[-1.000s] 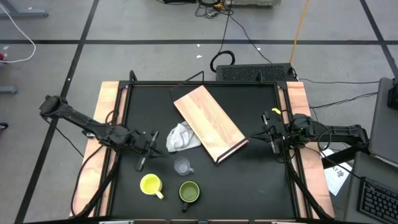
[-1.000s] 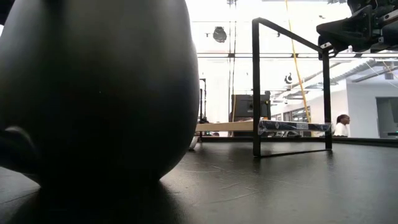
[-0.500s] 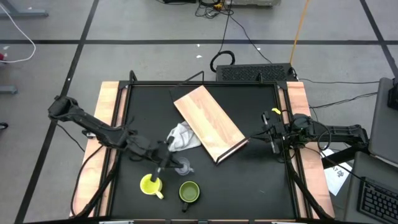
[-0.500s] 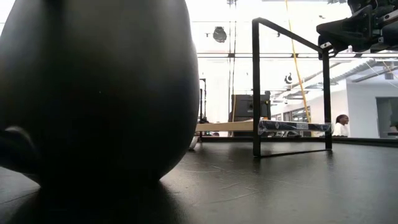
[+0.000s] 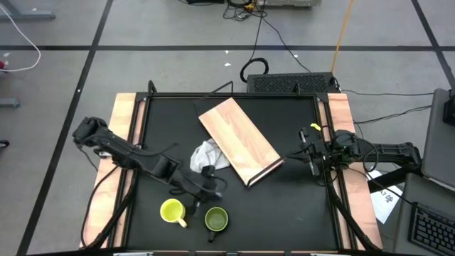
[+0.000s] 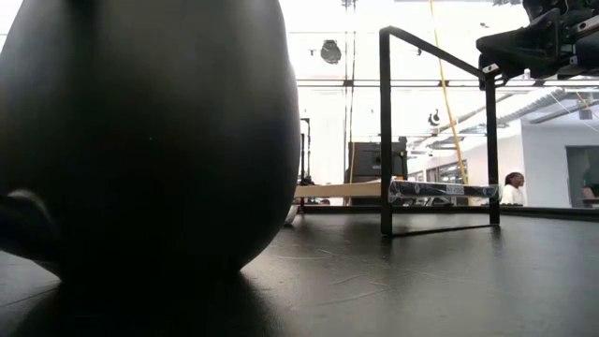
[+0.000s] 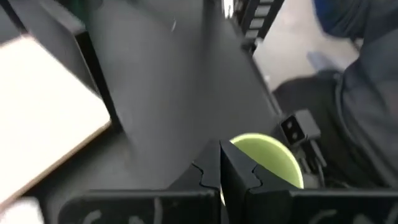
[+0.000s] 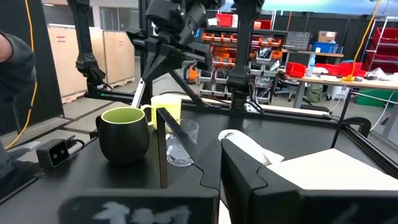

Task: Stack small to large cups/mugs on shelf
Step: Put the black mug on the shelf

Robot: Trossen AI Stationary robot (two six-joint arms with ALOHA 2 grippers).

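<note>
The dark green mug (image 5: 216,218) and the yellow mug (image 5: 170,210) stand upright near the table's front edge. The clear glass cup (image 8: 180,144) stands just behind them; in the high view my left gripper (image 5: 213,192) hangs over it and hides most of it. That gripper is shut, slants downward, and points toward the green mug (image 7: 267,158). The light-wood shelf (image 5: 238,140) stands at an angle in the table's middle. My right gripper (image 5: 311,158) waits shut at the table's right edge. In the low view the green mug (image 6: 150,140) fills the left half.
A crumpled white cloth (image 5: 206,155) lies against the shelf's left side. The shelf's dark metal frame (image 6: 435,131) stands up from the tabletop. A person's sleeve (image 8: 12,56) shows beyond the table's near side. Bare black tabletop lies between the shelf and the right edge.
My left gripper has swung from beside the white cloth toward the table's near edge and right, passing beside the yellow mug to stand above the glass cup. It has risen a little and tipped from a shallower slant to more steeply downward, and has stayed shut. The cups have not moved.
</note>
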